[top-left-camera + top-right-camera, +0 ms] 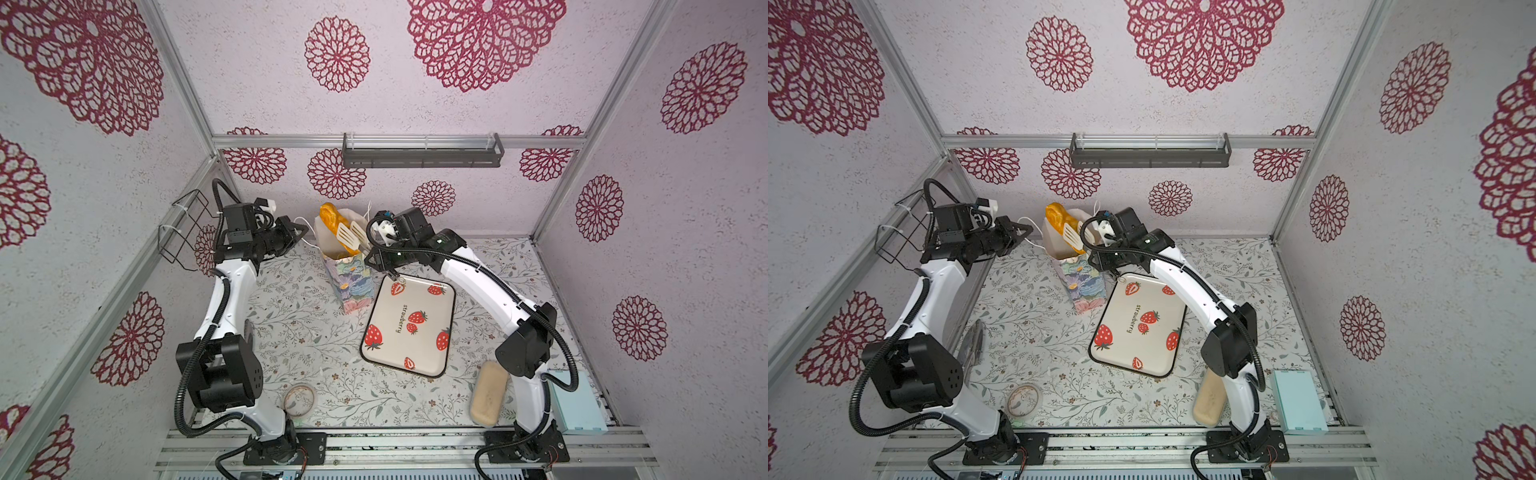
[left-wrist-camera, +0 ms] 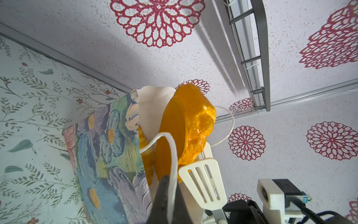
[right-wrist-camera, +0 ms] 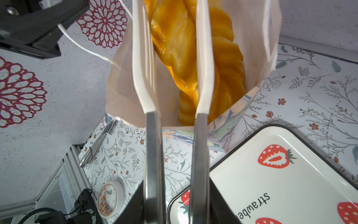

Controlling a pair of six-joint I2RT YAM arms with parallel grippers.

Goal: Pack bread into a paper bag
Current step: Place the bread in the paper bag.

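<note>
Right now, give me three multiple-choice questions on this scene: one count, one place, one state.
1. How many pastries lie on the strawberry tray? A none B two C four
2. Where is the long twisted loaf? A on the tray B standing in the paper bag, top sticking out C in mid-air, clear of the bag
3. The left gripper is: A open B shut on the bag's cord handle C shut on a croissant
Answers: 1 A, the tray is bare. 2 B, its lower end sits inside the bag, between the blades of the tongs. 3 B, the cord runs into its closed jaws.
</note>
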